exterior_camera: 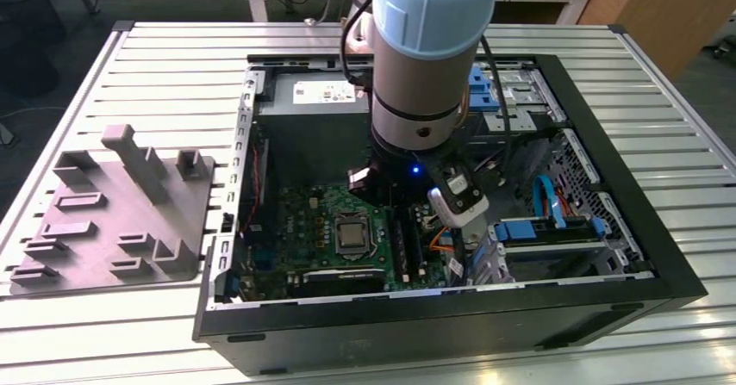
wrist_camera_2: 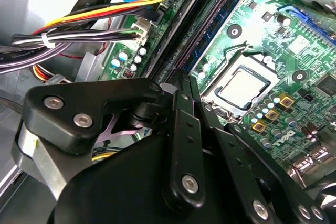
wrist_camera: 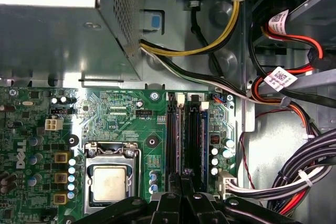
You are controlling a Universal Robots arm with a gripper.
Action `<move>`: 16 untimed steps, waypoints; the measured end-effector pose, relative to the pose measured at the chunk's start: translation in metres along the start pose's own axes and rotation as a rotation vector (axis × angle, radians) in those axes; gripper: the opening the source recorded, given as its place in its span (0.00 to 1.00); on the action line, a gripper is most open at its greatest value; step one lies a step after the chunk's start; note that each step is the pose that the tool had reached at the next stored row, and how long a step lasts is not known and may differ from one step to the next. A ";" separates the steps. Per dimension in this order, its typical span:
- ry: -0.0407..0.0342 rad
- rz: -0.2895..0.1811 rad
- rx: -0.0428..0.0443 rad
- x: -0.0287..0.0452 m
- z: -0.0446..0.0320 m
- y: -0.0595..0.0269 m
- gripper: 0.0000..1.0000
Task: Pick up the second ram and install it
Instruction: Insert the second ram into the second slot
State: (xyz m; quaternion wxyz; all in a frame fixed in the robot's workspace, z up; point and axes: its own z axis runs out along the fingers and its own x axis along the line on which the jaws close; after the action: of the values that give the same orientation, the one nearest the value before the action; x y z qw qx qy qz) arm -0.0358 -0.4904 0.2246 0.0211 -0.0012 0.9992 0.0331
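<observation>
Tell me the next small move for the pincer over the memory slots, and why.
Probably a slow, straight press down, with no sideways shift. In the first wrist view the pincer sits right over the memory slots beside the processor socket, lined up with their length. Whether the second ram is seated is hidden beneath it, so keep it gentle.

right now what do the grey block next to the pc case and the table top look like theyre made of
The grey block looks like matte moulded or printed plastic: uniform dull grey, no glints, chunky upright posts. The table top looks like bare aluminium: pale silvery slats with long parallel grooves and a soft sheen.
</observation>
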 end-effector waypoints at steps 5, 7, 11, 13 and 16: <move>-0.0001 0.002 0.0000 -0.0004 0.0000 -0.0001 0.11; -0.0003 0.005 0.0001 -0.0007 0.0001 -0.0001 0.11; -0.0005 0.008 0.0002 -0.0010 0.0000 -0.0001 0.11; -0.0006 0.009 0.0003 -0.0010 0.0001 -0.0001 0.11; -0.0007 0.010 0.0004 -0.0010 0.0001 -0.0001 0.11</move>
State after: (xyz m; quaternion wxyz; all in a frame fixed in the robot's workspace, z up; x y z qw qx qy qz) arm -0.0348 -0.4905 0.2245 0.0213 0.0039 0.9992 0.0330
